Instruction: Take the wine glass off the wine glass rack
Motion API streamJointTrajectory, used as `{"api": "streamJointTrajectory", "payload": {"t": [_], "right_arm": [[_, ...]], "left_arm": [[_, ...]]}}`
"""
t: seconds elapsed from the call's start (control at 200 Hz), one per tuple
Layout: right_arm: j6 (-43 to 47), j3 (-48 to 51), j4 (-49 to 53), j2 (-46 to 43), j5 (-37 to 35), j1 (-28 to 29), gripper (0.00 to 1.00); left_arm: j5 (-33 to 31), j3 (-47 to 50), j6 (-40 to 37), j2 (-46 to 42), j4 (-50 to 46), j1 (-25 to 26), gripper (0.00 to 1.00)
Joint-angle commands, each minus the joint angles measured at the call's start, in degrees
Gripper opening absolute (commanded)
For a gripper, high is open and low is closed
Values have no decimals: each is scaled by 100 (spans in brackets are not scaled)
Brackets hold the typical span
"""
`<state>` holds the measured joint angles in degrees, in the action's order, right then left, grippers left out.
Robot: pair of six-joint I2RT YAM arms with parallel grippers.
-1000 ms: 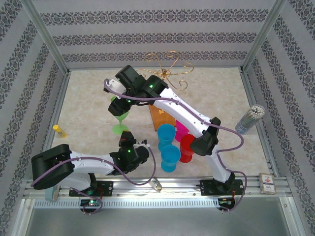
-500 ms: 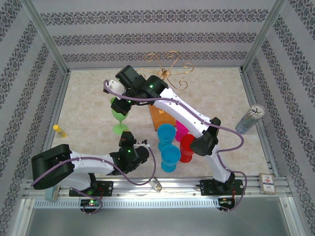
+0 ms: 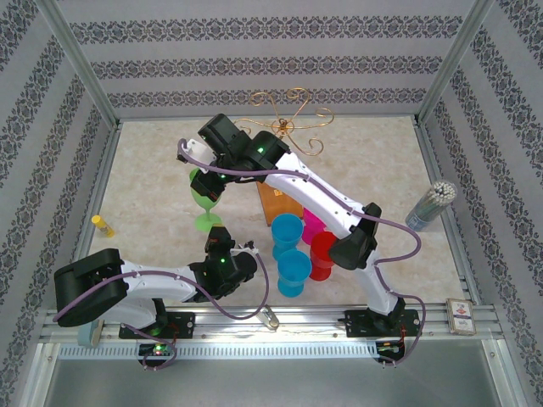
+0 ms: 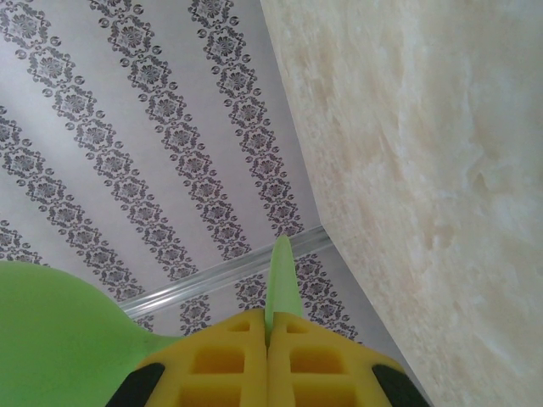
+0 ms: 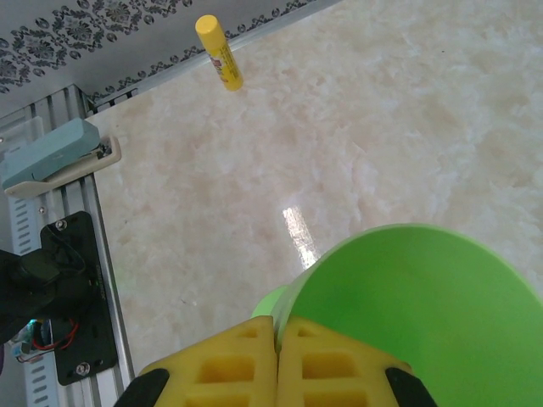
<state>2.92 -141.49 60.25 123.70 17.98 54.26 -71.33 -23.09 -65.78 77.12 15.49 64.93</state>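
Both grippers are clamped on the green wine glass (image 3: 206, 202); the right gripper (image 5: 276, 331) pinches the bowl's rim, and the left gripper (image 4: 268, 329) is shut on a thin green edge, looks like the foot; the glass is upright, left of the table's (image 3: 382, 170) middle, off the wine glass rack (image 3: 293, 119), which sits toward the far edge.

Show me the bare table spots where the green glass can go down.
Bare: far right, between the wine glass rack and the stick canister; left, between the glue stick and the wine glass. Crowded: around the cups.
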Motion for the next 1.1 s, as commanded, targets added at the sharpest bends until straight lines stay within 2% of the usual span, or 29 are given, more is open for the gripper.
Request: {"api": "streamJointTrajectory", "payload": {"t": [0.0,0.03,0.25,0.33,0.709,1.094], "right_arm": [[-126,121,-190,-308,-126,85,0],[-128,128,-220,-318,-132,84,0],[-169,95,-319,-310,-271,82,0],[-191,104,-355,-320,-362,84,0],[-272,202,-513,-550,-777,80,0],[-632,1273,-907,-1303,-1676,67,0]], "left_arm": [[-200,-18,-54,-39,165,90,9],[-198,-20,-62,-39,165,90,12],[-222,-22,-66,-61,174,90,13],[-223,-9,-65,-117,169,90,19],[-168,33,-23,-289,100,88,29],[-59,104,177,-800,-124,90,34]]}}
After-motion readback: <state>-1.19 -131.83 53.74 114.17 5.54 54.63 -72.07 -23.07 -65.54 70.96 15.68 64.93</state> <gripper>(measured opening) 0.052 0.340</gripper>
